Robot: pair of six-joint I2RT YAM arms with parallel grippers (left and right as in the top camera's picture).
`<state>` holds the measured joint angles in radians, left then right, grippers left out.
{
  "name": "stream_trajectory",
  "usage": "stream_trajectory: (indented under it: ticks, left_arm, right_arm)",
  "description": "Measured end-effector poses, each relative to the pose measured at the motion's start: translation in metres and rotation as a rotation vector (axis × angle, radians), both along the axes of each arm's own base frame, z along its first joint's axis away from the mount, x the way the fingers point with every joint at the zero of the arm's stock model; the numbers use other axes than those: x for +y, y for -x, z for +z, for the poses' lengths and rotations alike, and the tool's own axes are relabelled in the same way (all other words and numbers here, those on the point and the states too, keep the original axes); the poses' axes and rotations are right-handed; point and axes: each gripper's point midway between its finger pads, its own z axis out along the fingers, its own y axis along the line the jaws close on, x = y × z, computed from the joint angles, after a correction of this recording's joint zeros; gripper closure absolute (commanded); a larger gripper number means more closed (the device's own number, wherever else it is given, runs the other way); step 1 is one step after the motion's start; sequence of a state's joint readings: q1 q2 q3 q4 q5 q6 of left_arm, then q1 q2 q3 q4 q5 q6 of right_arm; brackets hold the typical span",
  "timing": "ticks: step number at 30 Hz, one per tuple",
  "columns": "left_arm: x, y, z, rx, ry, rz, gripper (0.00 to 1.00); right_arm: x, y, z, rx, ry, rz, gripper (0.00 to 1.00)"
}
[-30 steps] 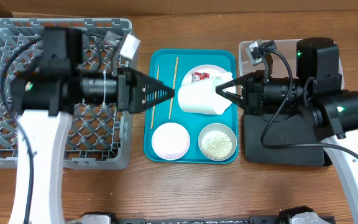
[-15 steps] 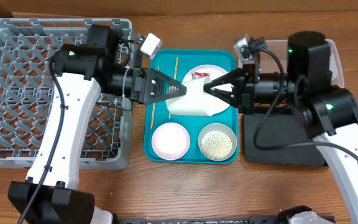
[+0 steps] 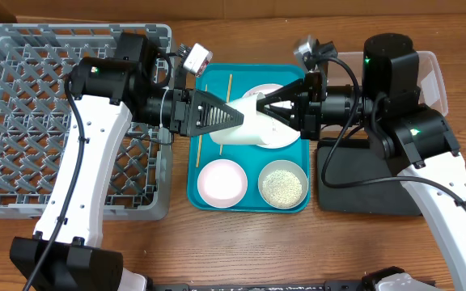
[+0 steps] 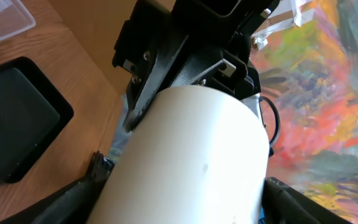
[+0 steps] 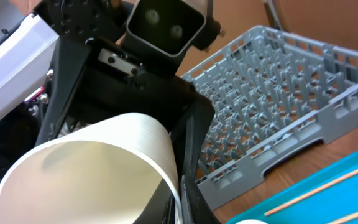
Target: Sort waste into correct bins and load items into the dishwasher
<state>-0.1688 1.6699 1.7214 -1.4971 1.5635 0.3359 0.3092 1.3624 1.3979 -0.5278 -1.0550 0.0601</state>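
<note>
Clearly a hand-over is the step here: the white cup (image 3: 253, 129) hangs sideways in the air above the teal tray (image 3: 192, 174), caught between 2 arms. The right claw (image 3: 267, 103) is clenched on the mouth end, and in its wrist view the open rim of the cup (image 5: 92, 162) fills the lower left. The left claw (image 3: 235, 118) straddles the base end, with its fingers (image 4: 73, 194) lying along both flanks of the cup (image 4: 191, 162). Whether they press yet I cannot tell.

To do this well, I judge the left claw should close firmly on the body before the right lets go. The right should draw straight back along the cup's axis so nothing drags the rim. The cup then belongs mouth-down among the pegs of the grey rack (image 3: 23, 97), at the left of the surface.

The cup is plain, smooth white, round-walled and empty, with no handle showing. It is likely slippery, so a hold near the middle looks safer than one at the edge.
</note>
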Motion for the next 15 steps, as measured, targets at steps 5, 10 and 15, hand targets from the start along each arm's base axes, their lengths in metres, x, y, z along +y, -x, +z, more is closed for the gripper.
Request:
stream_trajectory:
  ticks: [5, 10, 15]
  left_arm:
    - [0.001, 0.003, 0.004, -0.006, 0.001, 0.0, 0.0]
    - [0.003, 0.017, 0.025, -0.144, 0.024, 0.001, 0.0]
    - [0.005, 0.027, 0.037, -0.199, 0.033, 0.004, 0.06]
  right_arm:
    - [0.003, 0.001, 0.014, -0.06, -0.041, 0.029, 0.96]
    - [0.007, 0.008, 0.033, -0.09, -0.103, 0.084, 0.96]
    - [0.009, 0.014, 0.035, -0.057, -0.117, 0.113, 0.96]
